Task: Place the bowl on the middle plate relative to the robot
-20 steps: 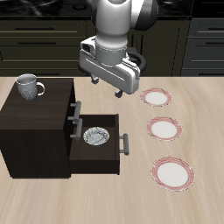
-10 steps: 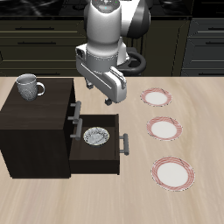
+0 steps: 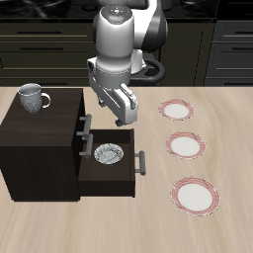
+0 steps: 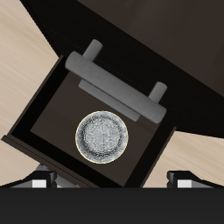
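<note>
Reaching for the bowl, nothing picked up yet.

I have the tool (image 3: 126,115) poised above the open drawer (image 3: 114,168) of the dark cabinet (image 3: 40,148); its two fingers stand apart and grip nothing. The bowl (image 3: 108,153) sits flat inside that drawer, and in the wrist view the bowl (image 4: 102,137) lies almost straight beneath me. The middle plate (image 3: 185,145) waits bare on the counter (image 3: 227,128), between the two other plates and well apart from the drawer. Next I judge I must descend straight down, set one finger inside the rim and one outside, avoid the drawer's front wall and handle (image 3: 140,161), then close.
</note>
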